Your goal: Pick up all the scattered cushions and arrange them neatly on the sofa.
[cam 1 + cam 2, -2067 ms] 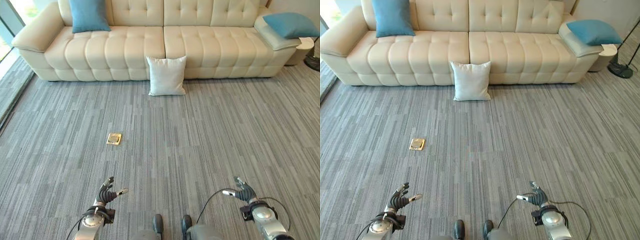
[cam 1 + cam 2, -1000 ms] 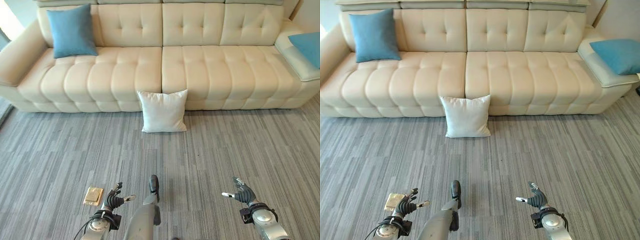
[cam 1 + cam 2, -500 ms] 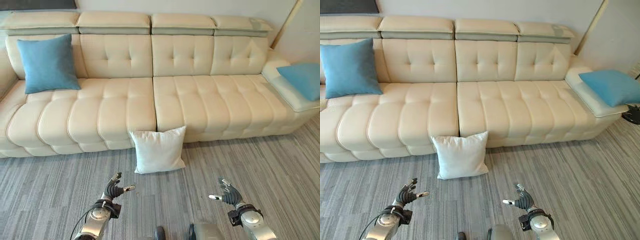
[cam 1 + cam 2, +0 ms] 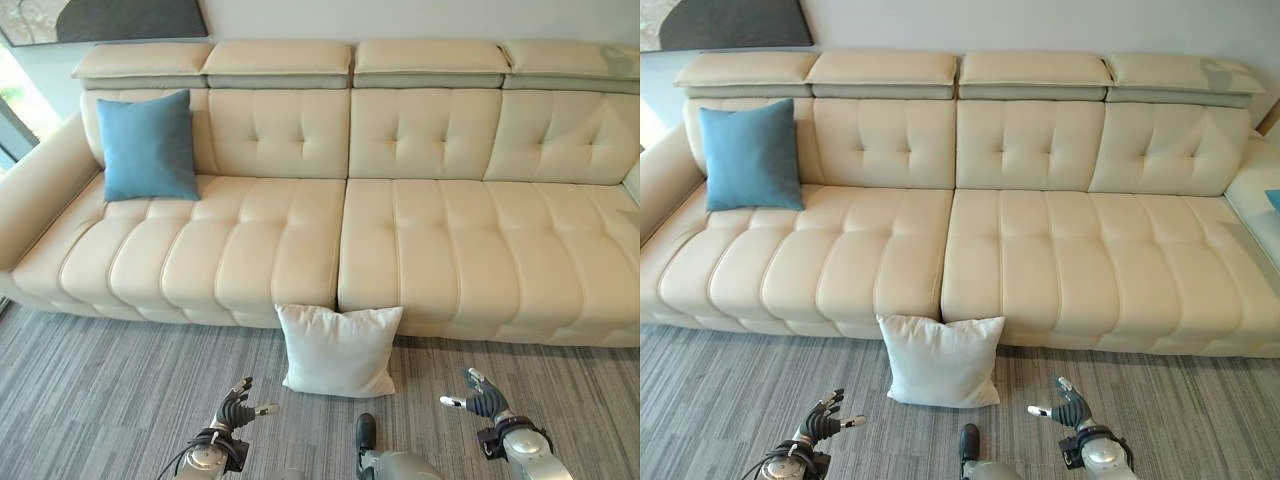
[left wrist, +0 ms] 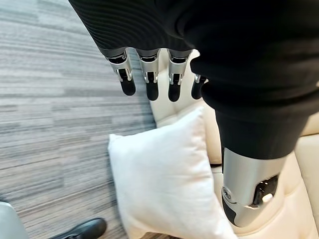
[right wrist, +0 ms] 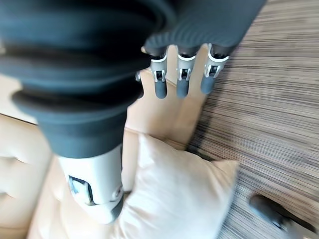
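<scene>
A white cushion (image 4: 339, 350) stands on the grey carpet, leaning against the front of the cream sofa (image 4: 430, 250) at its middle seam. A blue cushion (image 4: 147, 146) rests upright against the sofa's back at its left end. My left hand (image 4: 237, 411) hovers low over the carpet, left of and nearer than the white cushion (image 5: 164, 184), fingers relaxed and holding nothing. My right hand (image 4: 478, 399) hovers to the cushion's right, also open and apart from it. The white cushion (image 6: 174, 194) shows past its fingers (image 6: 181, 82) in the right wrist view.
Grey striped carpet (image 4: 100, 400) runs in front of the sofa. A dark picture (image 4: 120, 18) hangs on the wall above the sofa's left end. The sofa's left armrest (image 4: 35, 190) stands near a bright window. A blue edge (image 4: 1273, 200) shows at the far right.
The camera has come closer to the sofa and turned, so the white cushion now lies just beyond both hands. The hands keep their open pose.
</scene>
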Motion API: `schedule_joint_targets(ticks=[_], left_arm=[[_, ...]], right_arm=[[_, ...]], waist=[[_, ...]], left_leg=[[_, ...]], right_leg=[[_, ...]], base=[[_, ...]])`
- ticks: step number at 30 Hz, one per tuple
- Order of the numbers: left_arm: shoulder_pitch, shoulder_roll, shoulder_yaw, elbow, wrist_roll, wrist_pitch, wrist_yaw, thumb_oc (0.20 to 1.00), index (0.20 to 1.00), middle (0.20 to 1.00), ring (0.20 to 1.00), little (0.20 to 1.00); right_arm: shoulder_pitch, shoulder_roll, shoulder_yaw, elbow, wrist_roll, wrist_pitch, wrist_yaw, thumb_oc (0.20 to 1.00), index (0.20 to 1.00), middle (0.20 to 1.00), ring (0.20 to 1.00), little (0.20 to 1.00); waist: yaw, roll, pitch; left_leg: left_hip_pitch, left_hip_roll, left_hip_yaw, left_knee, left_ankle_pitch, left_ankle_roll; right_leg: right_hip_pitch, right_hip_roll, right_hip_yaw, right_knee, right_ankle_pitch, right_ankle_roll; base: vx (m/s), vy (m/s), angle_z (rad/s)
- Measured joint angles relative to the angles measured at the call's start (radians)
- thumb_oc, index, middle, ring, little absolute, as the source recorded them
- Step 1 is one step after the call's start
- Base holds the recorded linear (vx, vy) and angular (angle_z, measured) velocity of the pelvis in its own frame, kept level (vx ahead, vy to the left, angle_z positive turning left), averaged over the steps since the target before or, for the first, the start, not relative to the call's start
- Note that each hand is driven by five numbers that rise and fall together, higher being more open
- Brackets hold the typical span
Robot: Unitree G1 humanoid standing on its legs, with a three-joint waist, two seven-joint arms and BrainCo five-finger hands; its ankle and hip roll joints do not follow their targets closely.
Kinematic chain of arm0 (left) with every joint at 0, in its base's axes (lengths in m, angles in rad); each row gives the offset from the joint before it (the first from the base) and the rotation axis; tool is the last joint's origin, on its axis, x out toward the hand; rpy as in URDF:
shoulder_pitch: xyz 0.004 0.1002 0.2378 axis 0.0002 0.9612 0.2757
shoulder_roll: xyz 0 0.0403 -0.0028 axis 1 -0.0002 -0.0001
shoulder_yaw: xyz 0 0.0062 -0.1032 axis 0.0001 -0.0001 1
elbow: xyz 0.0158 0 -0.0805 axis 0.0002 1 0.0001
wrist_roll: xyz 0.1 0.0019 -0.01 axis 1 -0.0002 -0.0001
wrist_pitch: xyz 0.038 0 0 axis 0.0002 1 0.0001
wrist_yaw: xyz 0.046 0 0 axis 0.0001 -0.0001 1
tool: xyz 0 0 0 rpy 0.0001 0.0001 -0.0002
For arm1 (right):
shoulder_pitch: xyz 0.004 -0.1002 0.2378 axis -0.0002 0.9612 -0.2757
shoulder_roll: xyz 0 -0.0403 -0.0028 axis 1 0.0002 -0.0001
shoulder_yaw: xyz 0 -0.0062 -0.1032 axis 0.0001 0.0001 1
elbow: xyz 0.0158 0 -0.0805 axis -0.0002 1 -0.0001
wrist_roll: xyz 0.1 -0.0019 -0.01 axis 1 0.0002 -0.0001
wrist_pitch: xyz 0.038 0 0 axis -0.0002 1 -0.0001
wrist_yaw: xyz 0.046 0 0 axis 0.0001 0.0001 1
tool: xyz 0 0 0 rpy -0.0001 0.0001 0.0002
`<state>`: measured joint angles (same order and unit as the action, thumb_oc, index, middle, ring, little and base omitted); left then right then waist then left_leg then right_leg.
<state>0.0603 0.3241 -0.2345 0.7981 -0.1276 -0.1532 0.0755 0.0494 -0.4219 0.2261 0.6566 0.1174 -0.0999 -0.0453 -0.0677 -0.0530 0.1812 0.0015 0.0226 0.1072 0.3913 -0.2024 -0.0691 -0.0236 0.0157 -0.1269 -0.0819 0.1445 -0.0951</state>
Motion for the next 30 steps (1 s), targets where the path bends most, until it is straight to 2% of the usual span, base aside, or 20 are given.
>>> schedule_joint_targets(ticks=[2, 4, 6, 7, 9, 11, 13, 15, 18, 20, 22, 25, 26, 28, 30], left_arm=[[-0.016, 0.0, -0.002, -0.002, 0.0, 0.0, -0.001, 1.0, 1.0, 1.0, 1.0, 1.0], [-0.037, 0.001, 0.002, -0.009, -0.001, -0.004, -0.001, 1.0, 1.0, 1.0, 1.0, 1.0], [-0.032, 0.001, 0.003, -0.012, -0.007, -0.007, 0.0, 1.0, 1.0, 1.0, 1.0, 1.0], [-0.026, 0.0, 0.003, -0.012, -0.009, -0.007, 0.0, 1.0, 1.0, 1.0, 1.0, 1.0], [-0.003, 0.0, 0.003, -0.01, -0.009, -0.005, 0.001, 1.0, 1.0, 1.0, 1.0, 1.0], [0.004, 0.001, 0.011, -0.013, -0.01, -0.006, 0.002, 1.0, 1.0, 1.0, 1.0, 1.0], [-0.012, 0.017, 0.013, -0.017, -0.011, -0.006, 0.003, 1.0, 1.0, 1.0, 1.0, 1.0], [-0.053, 0.042, 0.017, -0.045, -0.015, -0.008, 0.009, 1.0, 1.0, 1.0, 1.0, 1.0], [-0.213, 0.097, 0.011, -0.048, -0.072, -0.028, 0.053, 1.0, 1.0, 1.0, 1.0, 1.0], [-0.326, 0.133, 0.017, -0.043, -0.106, -0.04, 0.085, 1.0, 1.0, 1.0, 1.0, 1.0], [-0.395, 0.153, 0.017, -0.035, -0.154, -0.053, 0.109, 1.0, 1.0, 1.0, 1.0, 1.0], [-0.484, 0.183, 0.008, -0.007, -0.219, -0.08, 0.143, 1.0, 1.0, 1.0, 1.0, 1.0], [-0.542, 0.191, 0.007, 0.022, -0.234, -0.083, 0.15, 1.0, 1.0, 1.0, 1.0, 1.0], [-0.61, 0.206, -0.009, 0.075, -0.271, -0.091, 0.163, 1.0, 1.0, 1.0, 1.0, 1.0], [-0.698, 0.216, -0.008, 0.112, -0.301, -0.094, 0.172, 1.0, 1.0, 1.0, 1.0, 1.0]], right_arm=[[-0.015, -0.009, 0.001, -0.004, 0.0, 0.0, -0.008, 1.0, 1.0, 1.0, 1.0, 1.0], [-0.018, -0.018, 0.007, -0.001, -0.002, 0.002, -0.016, 1.0, 1.0, 1.0, 1.0, 1.0], [-0.019, -0.02, 0.01, 0.004, -0.015, 0.011, -0.018, 1.0, 1.0, 1.0, 1.0, 1.0], [-0.016, -0.022, 0.011, 0.004, -0.021, 0.014, -0.018, 1.0, 1.0, 1.0, 1.0, 1.0], [-0.006, -0.026, 0.011, 0.003, -0.029, 0.014, -0.018, 1.0, 1.0, 1.0, 1.0, 1.0], [-0.011, -0.047, 0.026, 0.003, -0.04, 0.018, -0.018, 1.0, 1.0, 1.0, 1.0, 1.0], [-0.037, -0.05, 0.055, 0.004, -0.041, 0.019, -0.018, 1.0, 1.0, 1.0, 1.0, 1.0], [-0.085, -0.047, 0.08, 0.006, -0.041, 0.018, -0.021, 1.0, 1.0, 1.0, 1.0, 1.0], [-0.274, -0.043, 0.091, 0.084, -0.037, 0.008, -0.064, 1.0, 1.0, 1.0, 1.0, 1.0], [-0.412, -0.043, 0.087, 0.137, -0.024, 0.0, -0.09, 1.0, 1.0, 1.0, 1.0, 1.0], [-0.502, -0.044, 0.1, 0.172, 0.003, -0.004, -0.119, 1.0, 1.0, 1.0, 1.0, 1.0], [-0.637, -0.046, 0.132, 0.228, 0.042, -0.011, -0.148, 1.0, 1.0, 1.0, 1.0, 1.0], [-0.705, -0.047, 0.132, 0.251, 0.056, -0.013, -0.164, 1.0, 1.0, 1.0, 1.0, 1.0], [-0.793, -0.055, 0.169, 0.318, 0.087, -0.02, -0.182, 1.0, 1.0, 1.0, 1.0, 1.0], [-0.894, -0.077, 0.172, 0.344, 0.118, -0.022, -0.204, 1.0, 1.0, 1.0, 1.0, 1.0]], waist=[[-0.004, -0.013, 0.01], [0.001, -0.024, 0.022], [0.004, -0.026, 0.029], [0.005, -0.022, 0.034], [0.003, 0.002, 0.028], [0.011, 0.034, 0.03], [0.029, 0.038, 0.048], [0.034, 0.035, 0.072], [0.053, 0.023, 0.152], [0.067, 0.019, 0.238], [0.075, 0.021, 0.28], [0.08, 0.017, 0.306], [0.079, 0.019, 0.334], [0.078, 0.014, 0.334], [0.071, 0.014, 0.367]], left_leg=[[-0.028, 0.019, 0.008, -0.086, 0.013, -0.015], [-0.051, 0.031, 0.009, -0.27, 0.09, -0.029], [-0.071, 0.047, -0.01, -0.317, 0.152, -0.039], [-0.071, 0.052, -0.018, -0.328, 0.191, -0.033], [-0.068, 0.06, -0.017, -0.358, 0.226, -0.027], [-0.054, 0.055, -0.021, -0.385, 0.254, -0.005], [-0.057, 0.049, -0.013, -0.392, 0.294, 0.026], [-0.114, 0.034, -0.01, -0.373, 0.301, 0.038], [-0.296, 0.012, 0.004, -0.28, 0.284, 0.056], [-0.376, -0.008, 0.015, -0.234, 0.281, 0.069], [-0.445, -0.018, 0.018, -0.186, 0.27, 0.078], [-0.583, -0.02, 0.022, -0.087, 0.249, 0.093], [-0.634, -0.017, 0.021, -0.046, 0.241, 0.102], [-0.75, -0.01, 0.027, 0.032, 0.206, 0.102], [-0.863, -0.003, 0.039, 0.124, 0.196, 0.108]], right_leg=[[0.021, 0.001, 0.006, -0.004, -0.025, 0.006], [0.035, 0.001, 0.006, -0.006, -0.039, 0.012], [0.049, 0.012, 0.014, -0.006, -0.053, 0.003], [0.069, 0.022, 0.019, -0.006, -0.056, 0.011], [0.082, 0.039, 0.019, -0.006, -0.068, 0.011], [0.086, 0.058, 0.042, 0.0, -0.072, 0.021], [0.061, 0.053, 0.055, 0.028, -0.071, 0.03], [-0.019, 0.035, 0.051, 0.096, -0.093, 0.055], [-0.266, -0.008, 0.061, 0.322, -0.176, 0.094], [-0.371, -0.035, 0.072, 0.421, -0.198, 0.09], [-0.448, -0.051, 0.076, 0.484, -0.22, 0.087], [-0.585, -0.065, 0.077, 0.574, -0.247, 0.079], [-0.634, -0.066, 0.077, 0.612, -0.251, 0.078], [-0.744, -0.07, 0.082, 0.68, -0.272, 0.075], [-0.862, -0.075, 0.087, 0.767, -0.281, 0.067]], base=[[0.17, 0.047, -0.08], [0.12, 0.059, -0.06], [0.11, 0.068, -0.18], [0.21, 0.174, -0.22], [0.13, 0.138, -0.16], [-0.01, 0.111, -0.28], [-0.12, 0.081, -0.3], [-0.27, 0.099, -0.02], [-0.22, 0.056, 0.0], [-0.12, 0.019, -0.01], [-0.11, -0.006, 0.04], [-0.14, -0.018, 0.05], [-0.06, -0.017, 0.01], [-0.07, -0.021, -0.04], [-0.07, -0.04, -0.06]])
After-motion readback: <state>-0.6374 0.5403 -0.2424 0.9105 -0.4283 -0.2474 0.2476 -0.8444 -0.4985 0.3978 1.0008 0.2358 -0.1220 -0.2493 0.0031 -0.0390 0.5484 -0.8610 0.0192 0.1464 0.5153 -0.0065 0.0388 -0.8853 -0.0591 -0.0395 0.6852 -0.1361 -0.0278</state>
